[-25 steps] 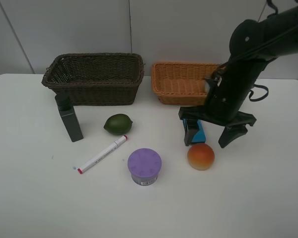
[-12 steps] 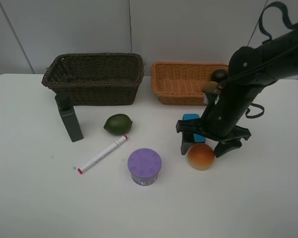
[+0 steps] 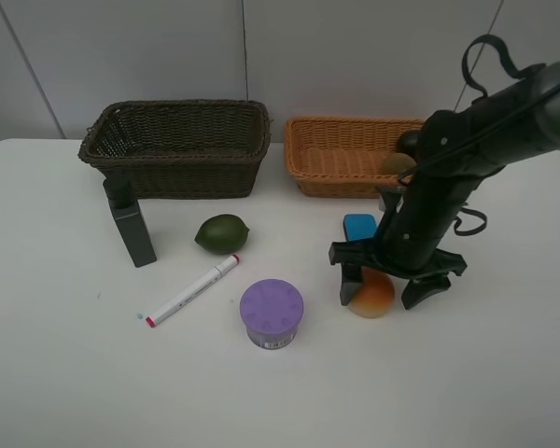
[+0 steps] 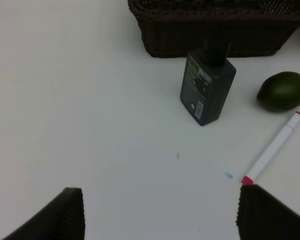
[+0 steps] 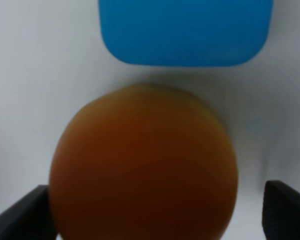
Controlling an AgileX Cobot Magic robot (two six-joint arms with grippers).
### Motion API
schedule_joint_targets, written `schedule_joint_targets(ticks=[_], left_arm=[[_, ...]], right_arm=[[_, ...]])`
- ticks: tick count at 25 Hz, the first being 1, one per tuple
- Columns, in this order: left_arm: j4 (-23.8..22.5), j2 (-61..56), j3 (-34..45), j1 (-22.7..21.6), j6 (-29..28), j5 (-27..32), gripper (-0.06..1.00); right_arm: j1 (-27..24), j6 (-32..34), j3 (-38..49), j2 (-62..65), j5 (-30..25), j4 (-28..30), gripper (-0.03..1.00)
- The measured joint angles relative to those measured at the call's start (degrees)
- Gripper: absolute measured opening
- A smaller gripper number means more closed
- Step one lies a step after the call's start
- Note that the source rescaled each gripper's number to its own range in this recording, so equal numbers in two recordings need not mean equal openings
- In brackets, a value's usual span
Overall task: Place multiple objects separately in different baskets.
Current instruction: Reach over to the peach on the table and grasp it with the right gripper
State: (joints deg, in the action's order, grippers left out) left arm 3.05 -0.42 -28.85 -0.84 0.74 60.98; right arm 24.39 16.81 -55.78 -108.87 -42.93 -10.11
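The left claw hangs over bare table with its jaws apart and nothing between them. Only its wrist view shows it.

Nearest in the high view, the jar stands at about 6 o'clock of the table's middle, purple lid up. At 3 o'clock of the jar lies the peach. The right claw is down over it, jaws spread wide with one finger on each side and not clamped. In the wrist view one finger is right at the fruit's edge, touching or not I cannot tell. The other finger stands clear of it.

At 9 o'clock of the jar the marker lies slantwise. The lime sits at 11 o'clock of the jar, just past the marker's far end. The eraser lies at 12 o'clock of the peach, close behind it.

The bottle stands upright at 9 o'clock of the lime, just before the dark basket. The orange basket is at 3 o'clock of the dark one, a little apart. At its 3 o'clock end, partly behind the arm, are the kiwi and the mangosteen.
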Motion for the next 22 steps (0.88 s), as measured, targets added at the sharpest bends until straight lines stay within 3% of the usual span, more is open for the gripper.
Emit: schedule_joint_targets(ticks=[22], left_arm=[[0.0, 0.0, 0.0, 0.0, 0.0, 0.0, 0.82]], right_arm=[[0.0, 0.0, 0.0, -0.2, 4.4, -0.9, 0.96]])
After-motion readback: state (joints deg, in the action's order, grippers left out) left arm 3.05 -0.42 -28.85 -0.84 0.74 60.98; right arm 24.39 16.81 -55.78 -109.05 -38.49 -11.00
